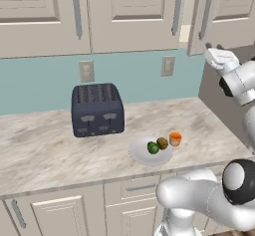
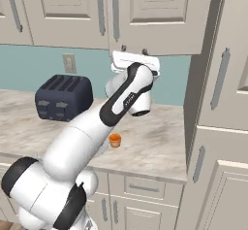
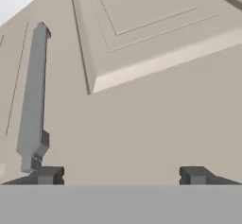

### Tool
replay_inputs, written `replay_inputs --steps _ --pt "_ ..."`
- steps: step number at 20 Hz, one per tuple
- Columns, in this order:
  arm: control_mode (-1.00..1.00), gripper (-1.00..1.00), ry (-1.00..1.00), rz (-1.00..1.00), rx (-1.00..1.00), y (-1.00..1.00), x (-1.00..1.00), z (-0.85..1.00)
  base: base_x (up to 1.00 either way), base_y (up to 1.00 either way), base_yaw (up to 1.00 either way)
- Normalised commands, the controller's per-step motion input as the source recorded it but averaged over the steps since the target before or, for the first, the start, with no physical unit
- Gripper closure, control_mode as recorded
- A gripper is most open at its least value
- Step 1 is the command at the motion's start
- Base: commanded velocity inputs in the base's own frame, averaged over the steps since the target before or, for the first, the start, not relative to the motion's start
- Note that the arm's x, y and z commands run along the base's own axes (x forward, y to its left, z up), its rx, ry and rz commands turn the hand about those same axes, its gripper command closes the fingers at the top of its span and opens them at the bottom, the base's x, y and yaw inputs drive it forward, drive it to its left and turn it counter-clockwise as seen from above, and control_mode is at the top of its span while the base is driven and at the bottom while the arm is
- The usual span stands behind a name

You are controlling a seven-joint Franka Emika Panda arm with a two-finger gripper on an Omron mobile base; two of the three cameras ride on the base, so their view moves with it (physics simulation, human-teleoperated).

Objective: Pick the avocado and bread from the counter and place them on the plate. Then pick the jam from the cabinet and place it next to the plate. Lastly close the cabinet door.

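The white plate (image 1: 137,150) lies on the counter (image 1: 45,150), with the green avocado (image 1: 153,148) and the brown bread (image 1: 162,143) on it. The orange jam (image 1: 175,139) (image 2: 115,139) stands on the counter just right of the plate. Up at the cabinet, the door (image 1: 199,16) (image 2: 160,10) stands ajar, a pale gap showing at its left edge. My gripper (image 1: 213,52) (image 2: 133,49) (image 3: 120,175) is raised against the lower part of that door, open, with nothing between its fingers. In the hand view the door panel (image 3: 156,100) is very close and its grey bar handle (image 3: 33,95) lies at the left.
A dark blue toaster (image 1: 97,109) (image 2: 63,97) stands on the counter left of the plate. Two wall outlets (image 1: 86,70) sit on the teal backsplash. A tall cream cabinet (image 2: 218,127) bounds the counter on the right. Closed upper cabinets (image 1: 45,16) run to the left.
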Motion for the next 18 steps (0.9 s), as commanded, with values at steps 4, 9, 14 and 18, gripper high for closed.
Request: replay_inputs --steps 4,9,14,18 --pt "-1.0 -1.0 0.09 0.01 0.09 0.4 0.86 0.29 0.0 0.0 0.0" --pt "-1.0 -1.0 0.2 0.1 0.07 0.57 0.61 0.12 0.0 0.0 0.0" --pt "-1.0 -1.0 0.25 0.18 0.05 0.74 0.18 0.02 0.0 0.0 0.0" --pt "-1.0 -1.0 0.26 0.21 0.03 0.81 0.0 0.0 0.0 0.0 0.0"
